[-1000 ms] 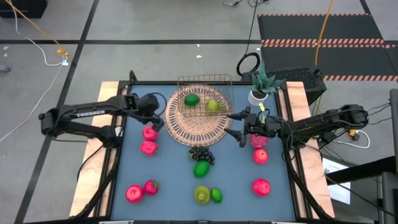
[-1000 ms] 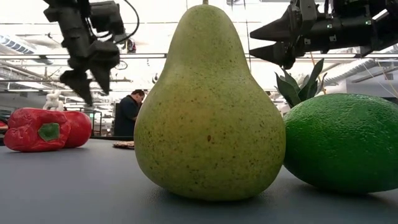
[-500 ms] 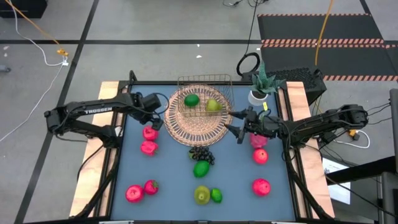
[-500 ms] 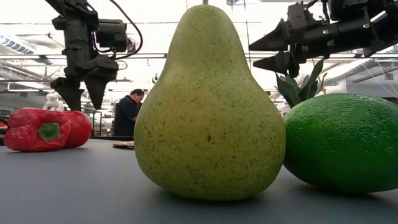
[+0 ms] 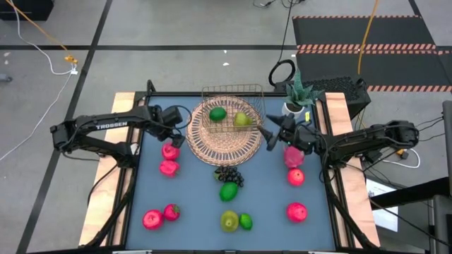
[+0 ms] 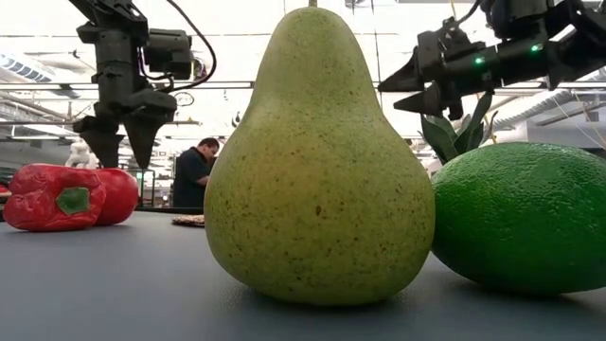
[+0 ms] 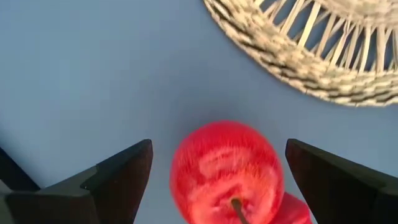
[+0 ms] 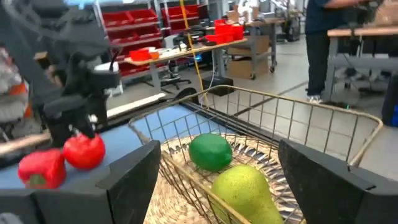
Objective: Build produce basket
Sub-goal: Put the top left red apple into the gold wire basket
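The wire basket (image 5: 227, 132) stands at the table's far middle and holds a green lime (image 5: 218, 113) and a yellow-green pear (image 5: 242, 119); both also show in the right wrist view, the lime (image 8: 210, 151) and the pear (image 8: 245, 186). My left gripper (image 5: 175, 139) is open and points down over a red apple (image 7: 227, 171) just left of the basket. Its fingers stand on either side of the apple without touching it. My right gripper (image 5: 267, 136) is open and empty, level at the basket's right rim and pointing across it. A pink dragon fruit (image 5: 293, 156) lies beneath the right arm.
More fruit lies on the blue table: a pink one (image 5: 168, 167), dark grapes (image 5: 227, 174), a green one (image 5: 228, 191), a pear (image 5: 229, 221), a lime (image 5: 245, 221), red ones (image 5: 296, 176) (image 5: 296, 211) (image 5: 152, 219) and a red pepper (image 5: 171, 211). A white potted plant (image 5: 292, 106) stands at the far right.
My left gripper has come down a little and turned to point straight down over the red apple, still open. My right gripper has swung toward the table's far edge along the basket's right rim, still open. No fruit has moved.
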Tool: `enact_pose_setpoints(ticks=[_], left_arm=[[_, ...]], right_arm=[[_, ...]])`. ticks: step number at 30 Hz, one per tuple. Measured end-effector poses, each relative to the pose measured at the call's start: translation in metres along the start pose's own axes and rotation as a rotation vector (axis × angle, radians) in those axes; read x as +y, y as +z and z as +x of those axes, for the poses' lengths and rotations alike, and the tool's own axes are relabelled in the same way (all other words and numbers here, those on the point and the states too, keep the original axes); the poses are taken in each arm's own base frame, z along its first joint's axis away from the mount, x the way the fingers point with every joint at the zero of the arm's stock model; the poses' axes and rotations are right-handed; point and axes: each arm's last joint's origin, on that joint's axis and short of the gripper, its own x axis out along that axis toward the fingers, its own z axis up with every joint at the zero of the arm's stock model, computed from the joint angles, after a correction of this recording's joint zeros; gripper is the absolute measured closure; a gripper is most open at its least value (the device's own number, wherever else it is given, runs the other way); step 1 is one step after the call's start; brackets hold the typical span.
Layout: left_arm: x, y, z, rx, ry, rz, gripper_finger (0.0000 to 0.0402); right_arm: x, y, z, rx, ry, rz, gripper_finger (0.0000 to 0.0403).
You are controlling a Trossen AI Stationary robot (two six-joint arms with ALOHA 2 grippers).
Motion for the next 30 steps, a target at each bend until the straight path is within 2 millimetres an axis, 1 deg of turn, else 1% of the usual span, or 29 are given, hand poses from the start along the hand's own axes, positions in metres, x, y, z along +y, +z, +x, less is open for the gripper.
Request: enact_pose_setpoints(ticks=[7, 12, 17, 20, 24, 28, 30], left_arm=[[0.003, -0.005, 0.0, 0.06, 0.018, -0.042, 0.0036], [0.004, -0.005, 0.0, 0.051, 0.038, -0.045, 0.0036], [0.003, -0.004, 0.0, 0.044, 0.024, -0.047, 0.0036], [0.002, -0.007, 0.0, 0.099, -0.014, -0.075, 0.0036], [-0.003, -0.012, 0.0, 0.113, -0.01, -0.054, 0.0036], [-0.008, -0.01, 0.0, 0.076, -0.035, -0.035, 0.0036], [-0.01, -0.008, 0.0, 0.057, -0.056, -0.032, 0.0036]], right_arm=[[-0.019, 0.003, 0.01, -0.031, -0.102, 0.121, 0.008], [-0.029, -0.001, 0.018, -0.027, -0.159, 0.107, 0.008], [-0.031, -0.008, 0.02, 0.021, -0.176, 0.113, 0.008], [-0.032, -0.016, 0.022, 0.085, -0.146, 0.146, 0.008], [-0.036, -0.014, 0.025, 0.06, -0.142, 0.139, 0.008], [-0.039, -0.012, 0.028, 0.035, -0.154, 0.169, 0.008], [-0.039, -0.014, 0.028, 0.055, -0.15, 0.195, 0.008]])
